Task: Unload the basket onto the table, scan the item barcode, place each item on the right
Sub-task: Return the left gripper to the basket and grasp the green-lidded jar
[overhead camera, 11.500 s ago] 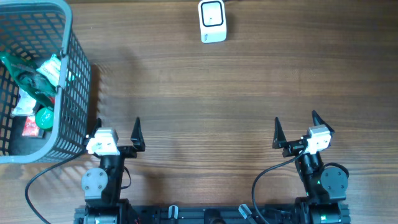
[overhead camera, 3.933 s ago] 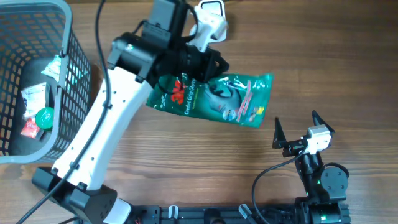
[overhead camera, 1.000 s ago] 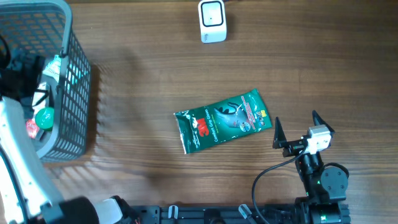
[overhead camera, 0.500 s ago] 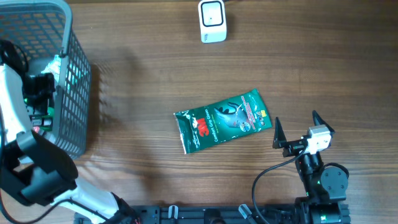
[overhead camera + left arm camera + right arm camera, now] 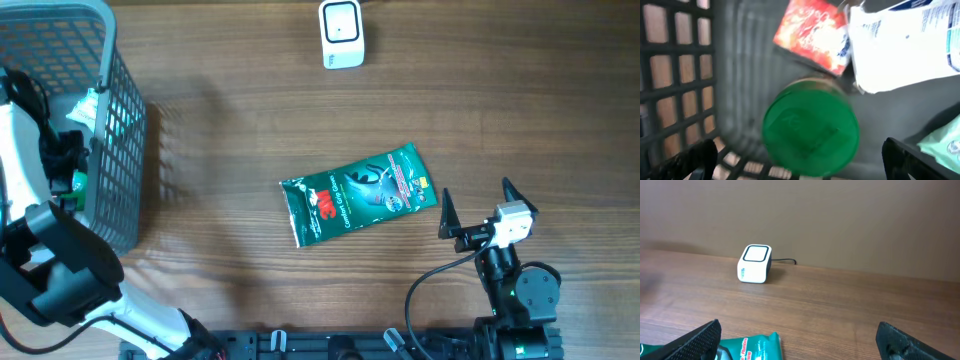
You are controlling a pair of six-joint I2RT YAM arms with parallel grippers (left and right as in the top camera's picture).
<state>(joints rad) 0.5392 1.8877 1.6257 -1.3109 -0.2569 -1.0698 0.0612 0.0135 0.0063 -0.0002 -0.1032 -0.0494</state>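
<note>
Gaping, left gripper [image 5: 800, 156] and right gripper [image 5: 476, 194] overhang wooden table [image 5: 520, 120] before tan wall [image 5: 840, 215].

Even, soft overhead light; faint shadow beside basket [image 5: 125, 130]. Left wrist view blurred, white packet [image 5: 905, 45] overexposed. Right wrist view sharp.

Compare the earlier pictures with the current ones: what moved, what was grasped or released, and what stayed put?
The left gripper lifted the green packet out of the basket, held it by the scanner, then released it mid-table. The left gripper has gone back into the basket, open above a green lid. Right gripper, scanner and basket stayed put.
</note>
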